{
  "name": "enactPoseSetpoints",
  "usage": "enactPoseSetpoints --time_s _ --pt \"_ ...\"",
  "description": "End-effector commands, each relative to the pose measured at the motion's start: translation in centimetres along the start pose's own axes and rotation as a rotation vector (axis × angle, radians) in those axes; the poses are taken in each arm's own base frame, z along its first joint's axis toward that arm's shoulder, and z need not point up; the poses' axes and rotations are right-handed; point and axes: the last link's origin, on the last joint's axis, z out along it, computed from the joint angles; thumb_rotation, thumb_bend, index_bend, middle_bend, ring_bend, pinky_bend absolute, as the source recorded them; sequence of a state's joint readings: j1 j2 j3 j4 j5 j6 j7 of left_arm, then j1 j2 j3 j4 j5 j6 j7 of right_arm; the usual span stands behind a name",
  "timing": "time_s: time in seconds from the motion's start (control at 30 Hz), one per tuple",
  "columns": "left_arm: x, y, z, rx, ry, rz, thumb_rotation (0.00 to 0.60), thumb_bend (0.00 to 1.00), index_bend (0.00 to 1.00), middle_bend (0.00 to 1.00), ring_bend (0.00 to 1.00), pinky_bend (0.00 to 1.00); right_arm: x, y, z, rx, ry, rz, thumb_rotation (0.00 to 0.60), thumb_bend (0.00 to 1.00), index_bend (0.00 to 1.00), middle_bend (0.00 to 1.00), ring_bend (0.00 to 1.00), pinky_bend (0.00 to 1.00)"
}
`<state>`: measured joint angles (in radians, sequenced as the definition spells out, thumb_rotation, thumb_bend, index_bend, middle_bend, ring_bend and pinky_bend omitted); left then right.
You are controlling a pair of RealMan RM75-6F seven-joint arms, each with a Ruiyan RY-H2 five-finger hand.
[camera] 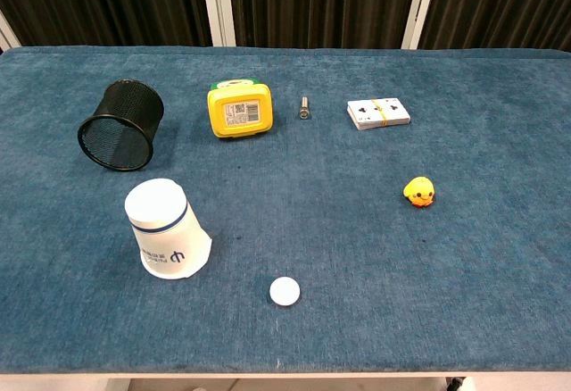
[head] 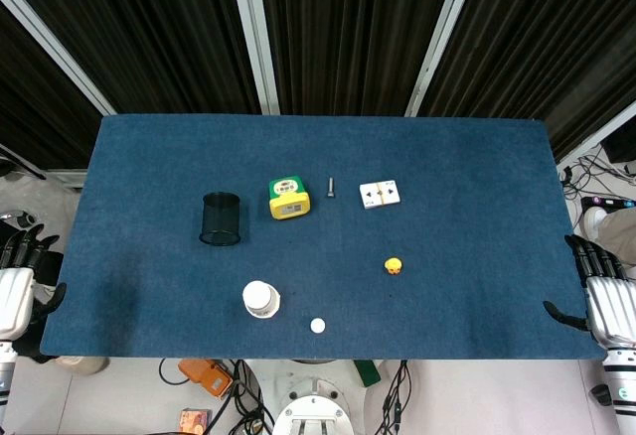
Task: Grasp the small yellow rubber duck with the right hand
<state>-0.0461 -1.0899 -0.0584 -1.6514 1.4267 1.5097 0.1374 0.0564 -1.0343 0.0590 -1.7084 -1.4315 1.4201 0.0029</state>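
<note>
The small yellow rubber duck [head: 395, 266] [camera: 418, 193] sits alone on the blue table, right of centre and toward the front. My right hand [head: 600, 291] hangs off the table's right edge, well to the right of the duck, fingers apart and holding nothing. At the left edge my left hand [head: 18, 278] also hangs beside the table with its fingers spread and nothing in them. Neither hand shows in the chest view.
On the blue table [head: 477, 167] stand a black mesh cup [head: 221, 218], a yellow box [head: 288, 198], a small bolt [head: 331, 188], a deck of cards [head: 380, 194], a white bottle [head: 261, 299] and a white cap [head: 317, 325].
</note>
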Motion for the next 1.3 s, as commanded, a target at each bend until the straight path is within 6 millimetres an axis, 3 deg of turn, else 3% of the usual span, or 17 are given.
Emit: enactPoseSetpoints --time_s 0.03,0.4,0.67,1.07,1.3 --pt "0.0 0.0 0.0 0.0 -0.001 0.0 0.6 0.29 0.17 0.05 0.05 0.17 0.0 0.0 0.0 0.0 -0.002 0.001 0.6 0.29 0.01 0.12 0.13 0.16" --pt "0.0 0.0 -0.1 0.004 -0.002 -0.002 0.6 0.29 0.17 0.05 0.05 0.17 -0.3 -0.7 0.2 0.065 -0.038 0.028 0.6 0.29 0.02 0.12 0.13 0.16" --pt "0.0 0.0 0.0 0.019 -0.003 -0.013 0.6 0.29 0.17 0.05 0.05 0.17 -1.6 -1.8 2.7 0.229 -0.095 0.042 0.6 0.29 0.04 0.12 0.13 0.16" --pt "0.0 -0.1 0.0 0.024 -0.002 -0.005 0.6 0.29 0.17 0.05 0.05 0.17 -6.2 -1.9 7.0 0.285 -0.182 0.039 0.6 0.29 0.19 0.12 0.14 0.16" --pt "-0.1 -0.1 0.0 0.024 -0.003 0.003 0.6 0.29 0.17 0.05 0.05 0.17 -9.2 -3.8 9.2 0.327 -0.257 0.054 0.6 0.29 0.31 0.12 0.16 0.16"
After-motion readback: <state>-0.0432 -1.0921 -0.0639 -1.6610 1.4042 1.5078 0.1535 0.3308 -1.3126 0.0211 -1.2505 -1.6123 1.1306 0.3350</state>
